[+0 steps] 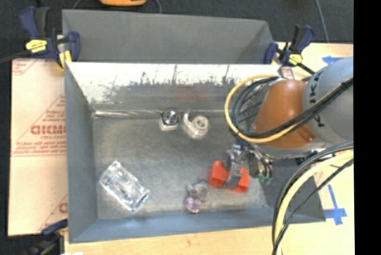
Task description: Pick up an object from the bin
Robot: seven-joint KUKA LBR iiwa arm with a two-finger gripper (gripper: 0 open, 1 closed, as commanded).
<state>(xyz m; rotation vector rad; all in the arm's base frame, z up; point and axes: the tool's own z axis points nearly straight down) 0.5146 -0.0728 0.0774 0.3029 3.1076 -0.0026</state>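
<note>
In the camera view, the gripper [241,165] was low at the near right of the bin [79,146], directly over a small red block [218,174]. Part of the gripper crossed in front of the block, so red showed on either side of it. Whether the gripper was released or clenched could not be told from this angle, nor whether the block was actually grasped.

The main risk appeared to be a partial grip. If the gripper closed on one edge or corner of the block, the piece could twist out and skid along the floor. The block also lay close to the bin's right wall and near wall, so a push might wedge it into that corner, where a clean approach would be harder.

A small purple and clear trinket [194,203] lay just to the near left of the block. A sideways nudge could knock the block into it, or the trinket could be caught along with it.

The clear plastic box [124,187] at the near left, the metal knob [169,120] and the pale round piece [196,125] by the far wall were well apart and seemed unlikely to interfere.

The looped cables [238,109] beside the orange cover [286,111] hung over the bin's right side and might brush its rim on a lift.
</note>
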